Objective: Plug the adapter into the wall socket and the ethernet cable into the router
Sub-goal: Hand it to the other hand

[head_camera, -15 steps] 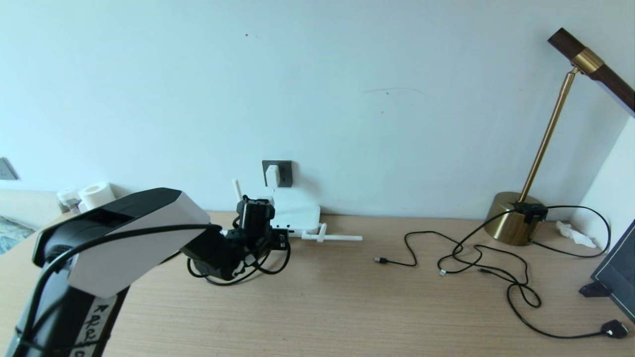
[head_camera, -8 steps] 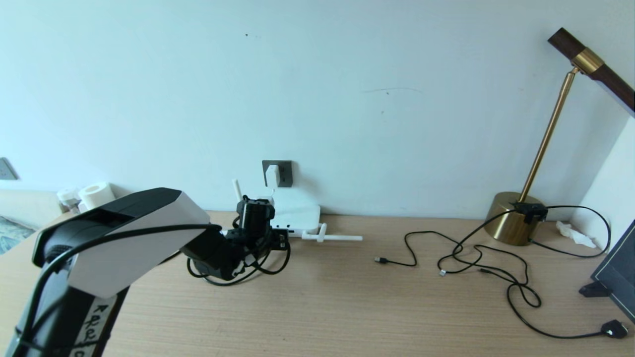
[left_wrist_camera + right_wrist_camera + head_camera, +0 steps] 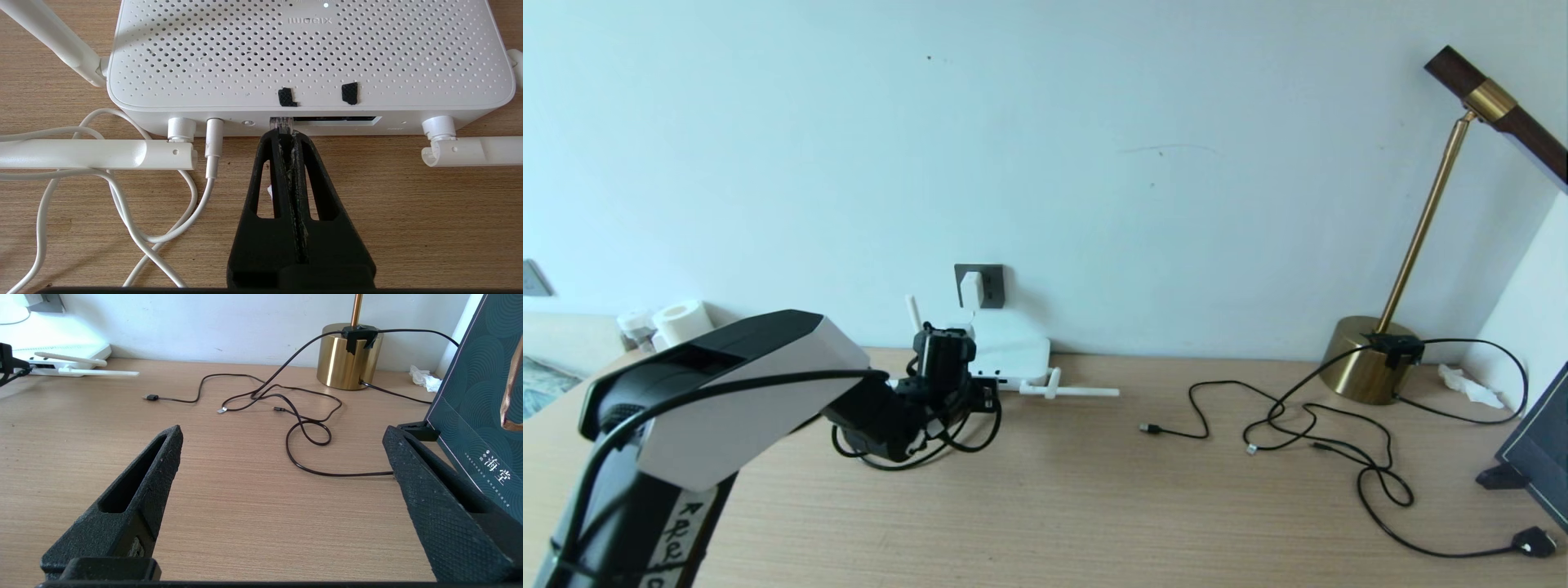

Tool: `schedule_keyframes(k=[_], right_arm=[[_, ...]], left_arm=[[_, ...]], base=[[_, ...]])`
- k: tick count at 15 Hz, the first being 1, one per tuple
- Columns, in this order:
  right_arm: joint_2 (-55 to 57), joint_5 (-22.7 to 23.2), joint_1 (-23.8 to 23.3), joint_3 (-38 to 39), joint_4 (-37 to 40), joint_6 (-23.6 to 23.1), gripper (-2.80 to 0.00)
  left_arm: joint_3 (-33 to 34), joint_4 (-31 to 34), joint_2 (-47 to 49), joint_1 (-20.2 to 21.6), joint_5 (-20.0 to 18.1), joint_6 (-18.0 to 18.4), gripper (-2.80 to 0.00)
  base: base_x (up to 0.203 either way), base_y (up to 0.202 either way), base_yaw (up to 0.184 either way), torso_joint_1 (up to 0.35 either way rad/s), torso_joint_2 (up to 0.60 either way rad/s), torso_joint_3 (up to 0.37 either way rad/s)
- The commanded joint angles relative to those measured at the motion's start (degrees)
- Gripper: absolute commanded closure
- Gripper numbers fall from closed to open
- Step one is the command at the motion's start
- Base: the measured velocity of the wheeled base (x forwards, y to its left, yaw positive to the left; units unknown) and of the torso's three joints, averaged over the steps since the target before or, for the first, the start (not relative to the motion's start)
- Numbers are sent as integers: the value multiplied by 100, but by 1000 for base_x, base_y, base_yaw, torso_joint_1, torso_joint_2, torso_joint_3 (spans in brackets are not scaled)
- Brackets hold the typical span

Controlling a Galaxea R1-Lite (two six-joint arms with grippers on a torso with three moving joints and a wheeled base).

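The white adapter [image 3: 970, 289] sits plugged into the dark grey wall socket [image 3: 992, 286]. Below it the flat white router [image 3: 1013, 349] lies against the wall. My left gripper [image 3: 284, 136] is shut on the ethernet cable, whose clear clip plug [image 3: 282, 122] has its tip inside the leftmost end of the router's [image 3: 310, 53] dark port slot. My arm's own black wiring hangs in a loop [image 3: 894, 468] under my left wrist. The adapter's thin white cord [image 3: 212, 143] is plugged into the router beside it. My right gripper [image 3: 284, 435] hovers open over bare desk, holding nothing.
A folded white antenna [image 3: 1078, 393] lies along the desk right of the router. Thin black USB-type cables [image 3: 1339, 445] sprawl toward a brass lamp base [image 3: 1368, 359]. A dark framed board [image 3: 1535, 457] stands at the right edge. Paper rolls [image 3: 682, 320] sit at the far left.
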Motion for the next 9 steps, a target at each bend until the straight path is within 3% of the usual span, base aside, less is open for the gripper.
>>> schedule_keyframes(k=[1, 9], right_arm=[[9, 1, 2, 70, -1, -3, -280], [9, 1, 2, 70, -1, -3, -280]], left_arm=[[-49, 34, 2, 1, 7, -5, 0], [-224, 208, 23, 1, 7, -5, 0]], base=[[0, 0, 0, 0, 0, 0], [0, 0, 0, 0, 0, 0]])
